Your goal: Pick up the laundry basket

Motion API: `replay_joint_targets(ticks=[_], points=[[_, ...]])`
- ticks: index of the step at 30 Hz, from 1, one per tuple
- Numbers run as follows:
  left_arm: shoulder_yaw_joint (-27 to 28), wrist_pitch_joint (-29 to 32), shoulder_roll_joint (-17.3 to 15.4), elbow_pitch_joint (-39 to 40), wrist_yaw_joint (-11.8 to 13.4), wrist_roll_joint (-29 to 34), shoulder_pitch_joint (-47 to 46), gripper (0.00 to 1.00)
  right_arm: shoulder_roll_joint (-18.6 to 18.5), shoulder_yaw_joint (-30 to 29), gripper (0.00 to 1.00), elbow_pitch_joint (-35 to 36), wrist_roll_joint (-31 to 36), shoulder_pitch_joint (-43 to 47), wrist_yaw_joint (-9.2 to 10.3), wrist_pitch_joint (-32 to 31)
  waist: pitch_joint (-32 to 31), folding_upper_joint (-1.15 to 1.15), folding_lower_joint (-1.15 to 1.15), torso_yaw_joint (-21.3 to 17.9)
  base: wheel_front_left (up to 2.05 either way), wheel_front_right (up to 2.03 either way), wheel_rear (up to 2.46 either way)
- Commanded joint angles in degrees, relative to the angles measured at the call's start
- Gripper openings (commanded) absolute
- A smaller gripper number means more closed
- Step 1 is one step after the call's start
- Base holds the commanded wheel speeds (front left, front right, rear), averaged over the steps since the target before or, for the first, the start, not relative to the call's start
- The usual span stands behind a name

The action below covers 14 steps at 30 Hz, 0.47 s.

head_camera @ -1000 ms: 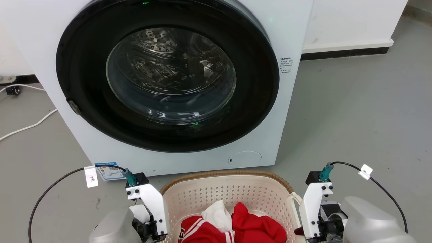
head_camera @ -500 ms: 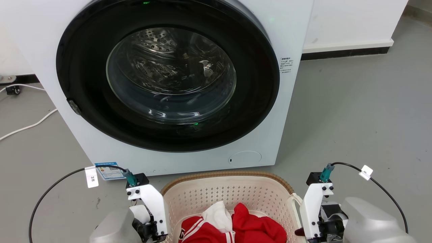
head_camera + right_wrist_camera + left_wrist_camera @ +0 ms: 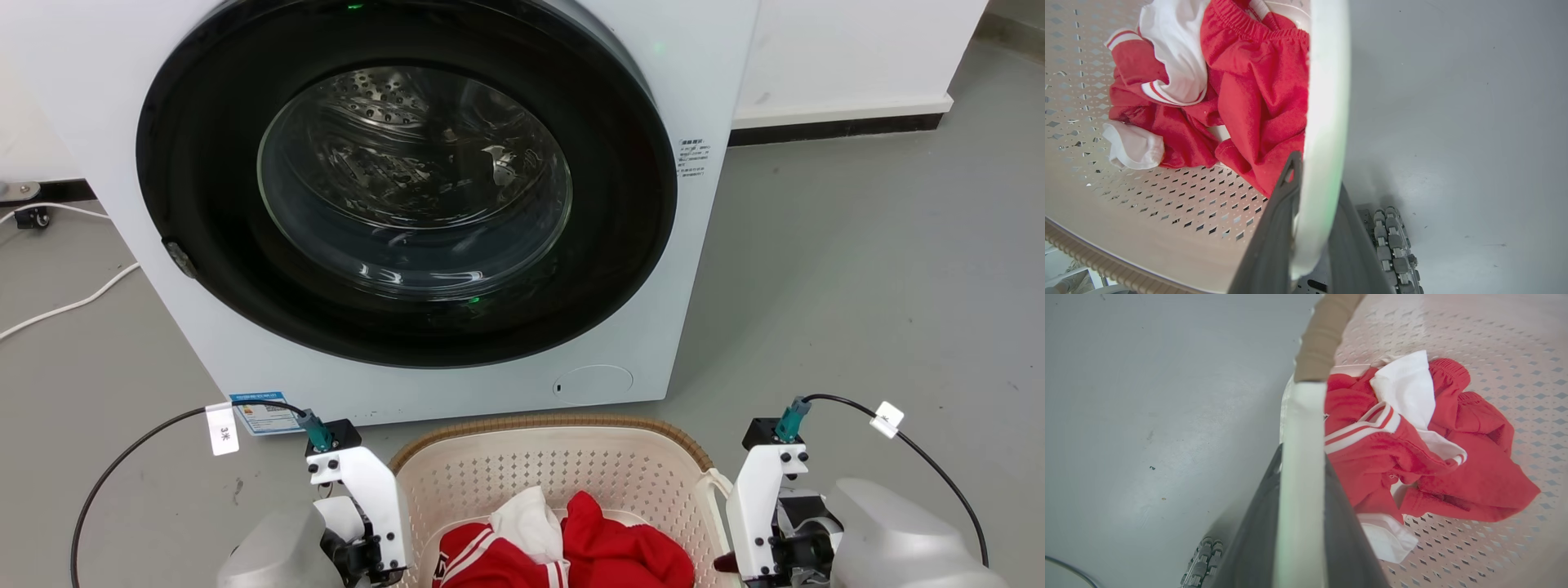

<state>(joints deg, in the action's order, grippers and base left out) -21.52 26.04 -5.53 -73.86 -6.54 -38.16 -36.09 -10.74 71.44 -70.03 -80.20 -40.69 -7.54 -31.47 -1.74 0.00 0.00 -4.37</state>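
Observation:
The laundry basket is cream perforated plastic with a brown woven rim and sits at the bottom centre of the head view, just in front of the washer. Red and white clothes lie inside it. My left gripper is shut on the basket's white left loop handle, below the brown rim. My right gripper is shut on the white right handle. In the head view both wrists flank the basket, with the right handle beside my right wrist. Whether the basket's base touches the floor is hidden.
A white front-loading washer with a shut round glass door stands right behind the basket. A white cable lies on the grey floor at left. Open floor stretches right to the wall's dark baseboard. My base's roller wheel is under the right handle.
Both wrists and the basket sit in about the same place in the head view as a second ago. The washer has not shifted, and both grips are unchanged.

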Motion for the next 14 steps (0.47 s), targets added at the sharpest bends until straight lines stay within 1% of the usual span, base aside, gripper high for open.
replay_joint_targets(ticks=[1, 14], points=[[0.04, -0.18, -1.31, 0.01, -0.13, -0.22, 0.46, 0.00, -1.17, 0.26, 0.00, -0.92, 0.30, 0.73, 0.10, 0.07, 0.00, 0.00, 0.00, 0.05, 0.00, 0.00, 0.00], [-0.45, 0.23, -0.96, 0.01, -0.24, -0.86, 0.69, 0.00, -1.13, 0.30, 0.00, -1.25, 0.27, 0.75, 0.10, 0.13, 0.01, 0.00, 0.00, 0.07, 0.00, 0.00, 0.00]])
